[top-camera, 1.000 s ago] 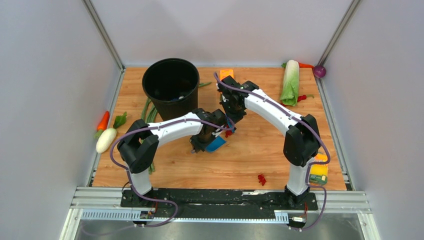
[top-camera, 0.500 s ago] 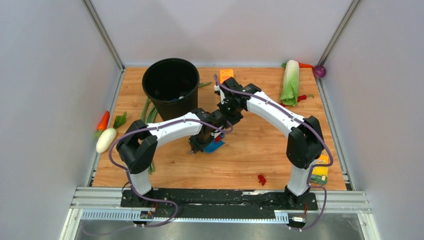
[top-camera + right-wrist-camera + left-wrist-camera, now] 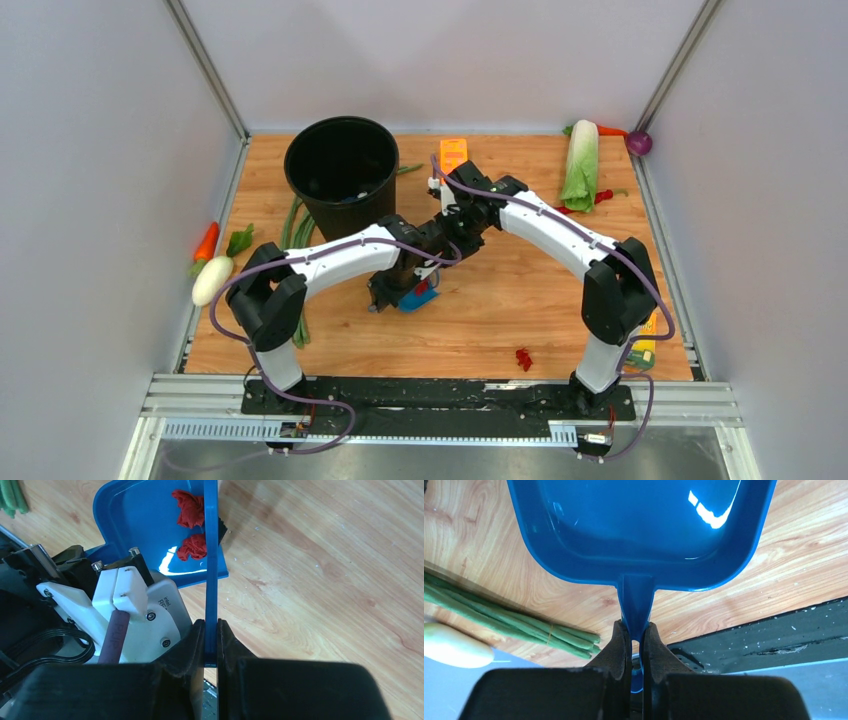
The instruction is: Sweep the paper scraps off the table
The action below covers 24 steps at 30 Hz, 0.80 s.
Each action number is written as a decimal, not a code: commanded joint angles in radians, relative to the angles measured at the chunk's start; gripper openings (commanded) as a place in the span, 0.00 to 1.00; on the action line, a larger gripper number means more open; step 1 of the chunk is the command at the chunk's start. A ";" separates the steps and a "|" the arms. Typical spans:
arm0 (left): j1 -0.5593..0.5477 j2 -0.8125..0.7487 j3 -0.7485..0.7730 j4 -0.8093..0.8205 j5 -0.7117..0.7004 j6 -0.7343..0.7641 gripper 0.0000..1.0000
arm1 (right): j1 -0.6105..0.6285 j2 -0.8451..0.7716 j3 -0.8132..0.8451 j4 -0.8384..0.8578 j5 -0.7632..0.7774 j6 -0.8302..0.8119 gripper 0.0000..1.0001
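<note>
Seen from above, the blue dustpan (image 3: 414, 298) lies mostly hidden under the left arm's wrist, and the right arm covers part of a yellow item (image 3: 647, 350) at the worktop's (image 3: 500, 320) near right corner. The left wrist view's top edge cuts off the pan's front. The blue brush handle (image 3: 210, 570) runs out the top of the right wrist view, its bristles barely visible.

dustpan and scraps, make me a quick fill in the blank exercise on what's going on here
1. The left gripper is shut on the ___ of the dustpan.
2. Inside the pan lie ___ red paper scraps.
3. The right gripper is shut on the brush, whose handle is ___.
4. Another scrap lies on the table, nearer the ___ arm's base.
Missing words: handle; two; blue; right.
</note>
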<state>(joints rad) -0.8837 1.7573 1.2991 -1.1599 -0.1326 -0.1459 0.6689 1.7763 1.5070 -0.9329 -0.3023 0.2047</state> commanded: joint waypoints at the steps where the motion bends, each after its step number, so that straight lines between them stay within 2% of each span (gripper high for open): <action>1: -0.004 -0.031 0.040 0.126 -0.007 0.003 0.00 | 0.047 -0.055 0.015 0.046 -0.271 0.041 0.00; 9: -0.004 -0.070 0.043 0.114 -0.021 -0.007 0.00 | 0.047 -0.097 0.053 0.046 -0.313 0.056 0.00; 24: -0.004 -0.162 0.140 0.042 -0.065 -0.034 0.00 | 0.047 -0.170 0.117 0.039 -0.327 0.099 0.00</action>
<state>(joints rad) -0.8711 1.6405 1.3762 -1.1908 -0.1986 -0.1802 0.6739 1.6485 1.5547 -0.9630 -0.5171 0.2848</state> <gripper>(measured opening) 0.052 0.108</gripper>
